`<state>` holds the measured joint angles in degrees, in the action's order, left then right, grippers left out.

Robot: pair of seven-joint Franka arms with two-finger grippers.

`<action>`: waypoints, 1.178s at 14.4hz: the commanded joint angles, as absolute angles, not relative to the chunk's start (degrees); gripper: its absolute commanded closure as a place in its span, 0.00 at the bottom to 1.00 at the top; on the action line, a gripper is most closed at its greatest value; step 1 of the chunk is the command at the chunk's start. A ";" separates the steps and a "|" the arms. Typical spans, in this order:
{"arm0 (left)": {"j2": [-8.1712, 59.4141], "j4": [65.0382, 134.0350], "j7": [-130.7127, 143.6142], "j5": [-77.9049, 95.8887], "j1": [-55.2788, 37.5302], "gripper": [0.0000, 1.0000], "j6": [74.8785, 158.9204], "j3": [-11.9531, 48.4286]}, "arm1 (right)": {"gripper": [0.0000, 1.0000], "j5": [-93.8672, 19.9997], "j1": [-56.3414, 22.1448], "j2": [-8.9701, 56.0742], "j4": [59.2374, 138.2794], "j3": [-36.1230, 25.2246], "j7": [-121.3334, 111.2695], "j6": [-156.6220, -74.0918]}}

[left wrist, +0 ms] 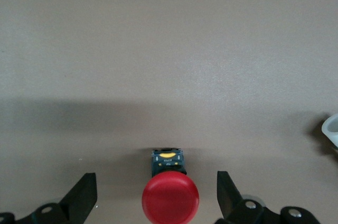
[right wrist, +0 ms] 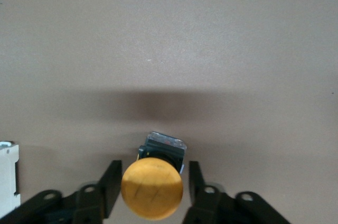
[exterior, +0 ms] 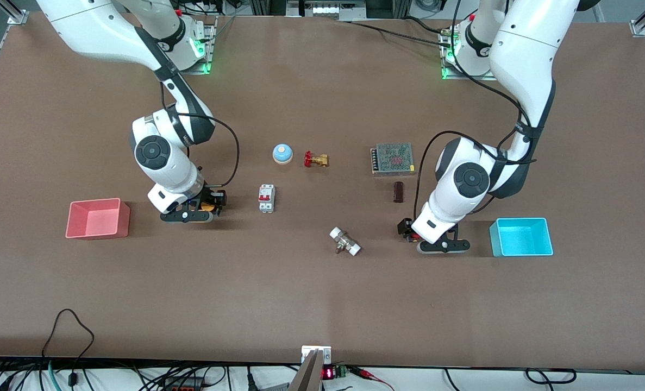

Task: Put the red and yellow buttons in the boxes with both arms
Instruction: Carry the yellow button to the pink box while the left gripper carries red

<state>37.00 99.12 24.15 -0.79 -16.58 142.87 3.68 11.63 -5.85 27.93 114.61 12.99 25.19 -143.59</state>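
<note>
Both arms are down at the counter (exterior: pixel 322 304) and each has its button lined up. The left hand (left wrist: pixel 157 195) sits low with the red button (left wrist: pixel 170 198) dead centre between its fingers (left wrist: pixel 84 195), which are wide apart with a clear gap on both sides, so nothing is gripped yet. That button lies on the counter, cap toward the wrist camera, dark body pointing away, near the cyan bin (exterior: pixel 521 237) at the left arm's end.

The right hand (right wrist: pixel 152 187) is closer to done: its fingers (right wrist: pixel 112 182) sit close around the yellow button (right wrist: pixel 152 188) cap, not clamped yet. The pink bin (exterior: pixel 97 218) is just beside it, at the right arm's end.

Plain brown matte surface; the circuit breaker (exterior: pixel 266 198) and white valve (exterior: pixel 345 241) sit between the arms, well apart from both bins.
</note>
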 commanded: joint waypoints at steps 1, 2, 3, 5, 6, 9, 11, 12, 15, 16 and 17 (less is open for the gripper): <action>37.88 99.32 24.35 -0.09 -17.66 0.01 144.84 3.16 | 0.74 12.66 -6.50 28.65 113.91 12.48 25.75 -144.14; 38.23 99.32 24.35 0.00 -17.84 0.01 145.63 3.16 | 0.80 12.66 -6.50 28.65 113.91 12.48 25.75 -144.05; 38.41 99.32 24.43 0.00 -17.84 0.01 145.90 3.16 | 0.85 12.66 -6.50 28.65 113.91 12.48 25.75 -144.05; 38.85 99.23 24.43 -0.09 -17.93 0.02 145.99 3.16 | 0.89 12.57 -6.42 28.39 113.82 12.48 25.66 -143.97; 39.02 99.23 24.43 -0.09 -17.93 0.02 145.99 3.16 | 0.89 12.48 -6.42 27.87 113.56 12.48 25.05 -143.96; 39.02 99.14 24.35 0.00 -18.02 0.04 145.99 3.16 | 0.89 12.13 -5.28 23.13 112.85 12.48 23.83 -139.77; 39.46 98.88 24.43 -0.09 -18.11 0.05 146.42 3.16 | 0.90 11.52 -3.79 20.49 110.76 12.48 19.71 -133.28; 39.55 98.96 24.35 -0.09 -18.11 0.06 147.03 3.16 | 0.90 10.38 -2.91 19.35 108.83 12.39 16.82 -129.50; 40.16 99.05 24.35 -0.09 -18.46 0.24 147.04 3.16 | 0.90 3.62 0.60 16.62 104.60 12.13 6.28 -122.10; 40.17 99.05 24.35 -0.09 -18.46 0.31 147.04 3.16 | 0.90 2.82 1.75 15.83 104.24 10.91 2.06 -121.21; 40.25 99.14 24.35 -0.09 -18.46 0.37 147.04 3.16 | 0.90 2.64 2.11 15.39 104.15 9.42 -1.55 -121.20</action>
<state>39.93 99.16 24.27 -0.79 -17.68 146.24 3.69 4.44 0.37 16.25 104.80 10.96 5.50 -122.66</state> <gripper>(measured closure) 0.264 0.621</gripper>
